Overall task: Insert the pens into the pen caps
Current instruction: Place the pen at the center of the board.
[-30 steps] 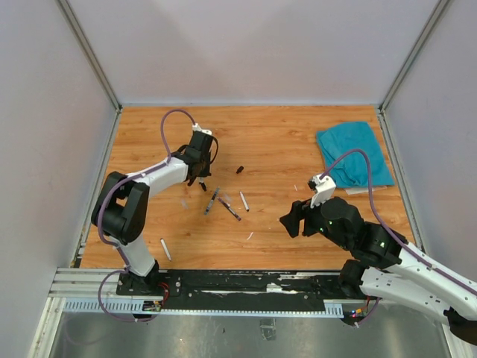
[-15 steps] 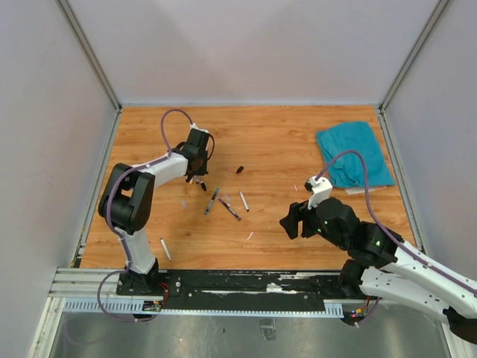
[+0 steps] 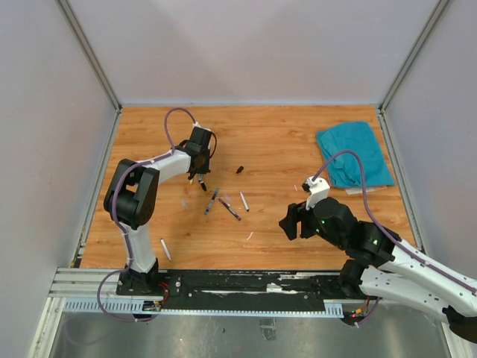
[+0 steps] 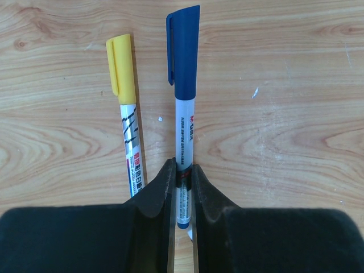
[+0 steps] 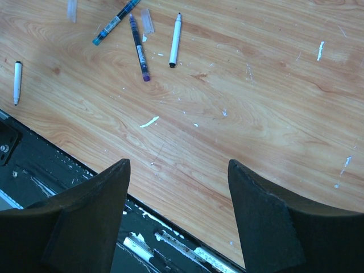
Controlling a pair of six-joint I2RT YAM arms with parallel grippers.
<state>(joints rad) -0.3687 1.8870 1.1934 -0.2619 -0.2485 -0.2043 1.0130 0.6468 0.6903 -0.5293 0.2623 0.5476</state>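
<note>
My left gripper (image 4: 182, 170) is shut on the white barrel of a pen (image 4: 186, 122) that wears a dark blue cap (image 4: 183, 51). A second pen (image 4: 131, 142) with a yellow cap (image 4: 120, 63) lies just left of it on the wood. From above, the left gripper (image 3: 198, 173) sits low at the back left. Three loose pens (image 3: 229, 209) lie mid-table, another white pen (image 3: 165, 248) lies near the front left, and a dark cap (image 3: 240, 169) lies further back. My right gripper (image 5: 179, 165) hangs open and empty over the wood, right of those pens.
A teal cloth (image 3: 354, 153) lies at the back right. A black rail (image 3: 246, 287) runs along the table's front edge. Grey walls close the table on three sides. Pale scraps (image 5: 149, 121) dot the wood.
The left arm's elbow has swung back and up while its gripper stays near the same spot, still holding the pen. The right gripper has barely shifted.
</note>
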